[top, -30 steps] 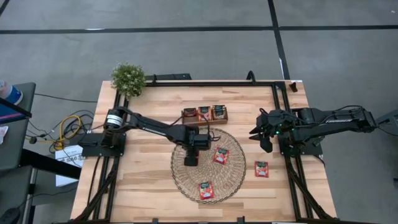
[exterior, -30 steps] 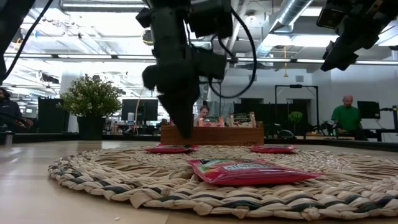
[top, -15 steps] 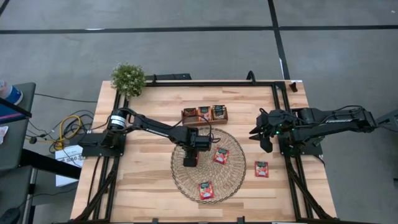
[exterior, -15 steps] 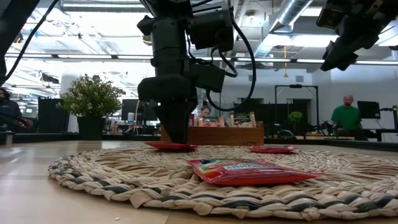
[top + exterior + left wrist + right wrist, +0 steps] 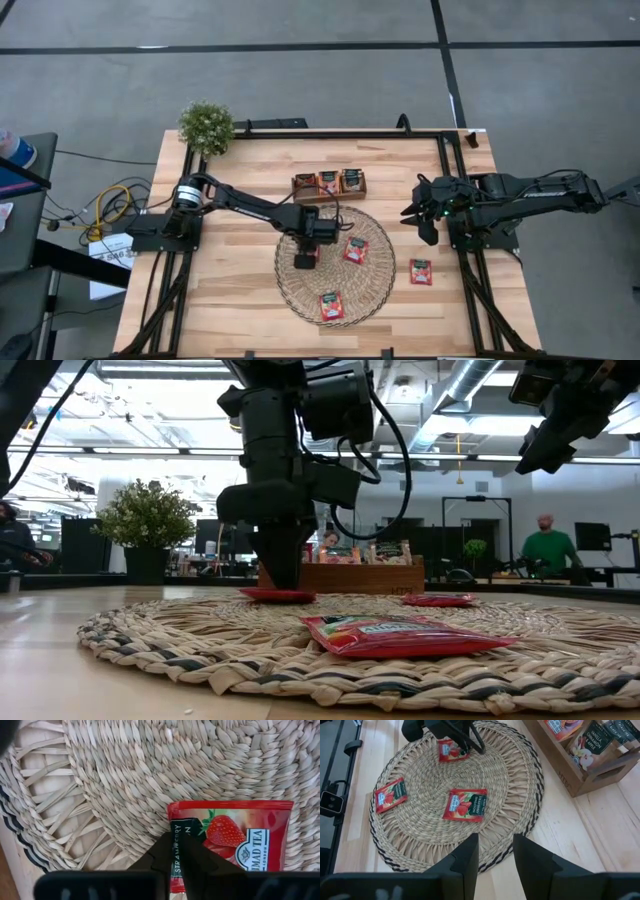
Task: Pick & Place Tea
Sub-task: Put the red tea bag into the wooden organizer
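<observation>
The left gripper [image 5: 176, 851] is down on the mat [image 5: 372, 290], its fingers pinched shut on the edge of a red tea packet [image 5: 235, 840] at the mat's left side. This looks like the grasp step; next it likely needs a straight lift toward the wooden tray [image 5: 329, 195]. The right gripper [image 5: 495, 852] waits open at the right.

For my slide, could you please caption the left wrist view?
Left gripper shut on a strawberry tea sachet lying on the woven mat.

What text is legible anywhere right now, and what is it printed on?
"STRAWBERRY" and "AHMAD TEA LONDON": on the red sachet pinched by the left gripper.
"VANILLA" and "CINNAMON": on a dark packet standing in the wooden tray.
Print on the other mat sachets is too small to read.
</observation>
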`<state>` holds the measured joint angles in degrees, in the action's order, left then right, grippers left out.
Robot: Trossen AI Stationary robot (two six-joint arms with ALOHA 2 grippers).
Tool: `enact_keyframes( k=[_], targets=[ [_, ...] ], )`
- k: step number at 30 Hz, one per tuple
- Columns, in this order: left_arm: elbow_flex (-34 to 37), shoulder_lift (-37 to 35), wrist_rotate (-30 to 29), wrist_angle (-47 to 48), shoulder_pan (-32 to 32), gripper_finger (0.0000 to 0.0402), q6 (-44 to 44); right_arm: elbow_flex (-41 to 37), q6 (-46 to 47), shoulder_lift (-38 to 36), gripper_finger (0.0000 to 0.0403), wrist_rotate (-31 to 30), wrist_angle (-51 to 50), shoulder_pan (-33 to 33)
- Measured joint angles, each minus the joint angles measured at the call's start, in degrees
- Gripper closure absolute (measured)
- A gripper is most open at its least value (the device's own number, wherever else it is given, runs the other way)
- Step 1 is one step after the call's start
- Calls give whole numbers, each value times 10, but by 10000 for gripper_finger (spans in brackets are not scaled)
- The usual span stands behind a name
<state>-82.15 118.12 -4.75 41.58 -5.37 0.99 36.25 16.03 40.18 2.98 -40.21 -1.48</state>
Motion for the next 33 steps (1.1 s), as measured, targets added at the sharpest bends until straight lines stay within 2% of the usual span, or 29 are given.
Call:
enact_keyframes(
  k=[4, 10, 14, 23, 33],
  targets=[
    [4, -1, 8, 0, 0, 398, 0, 0, 0, 0, 290, 0, 0, 0],
    [3, -1, 8, 3, 0, 401, 13, 0, 0, 0, 290, 0, 0, 0],
    [-27, 4, 0, 55, 0, 401, 16, 0, 0, 0, 290, 0, 0, 0],
    [-164, 4, -34, 202, 0, 401, 11, 0, 0, 0, 290, 0, 0, 0],
    [-328, 1, -165, 379, 7, 401, -24, 0, 0, 0, 290, 0, 0, 0]
  ],
)
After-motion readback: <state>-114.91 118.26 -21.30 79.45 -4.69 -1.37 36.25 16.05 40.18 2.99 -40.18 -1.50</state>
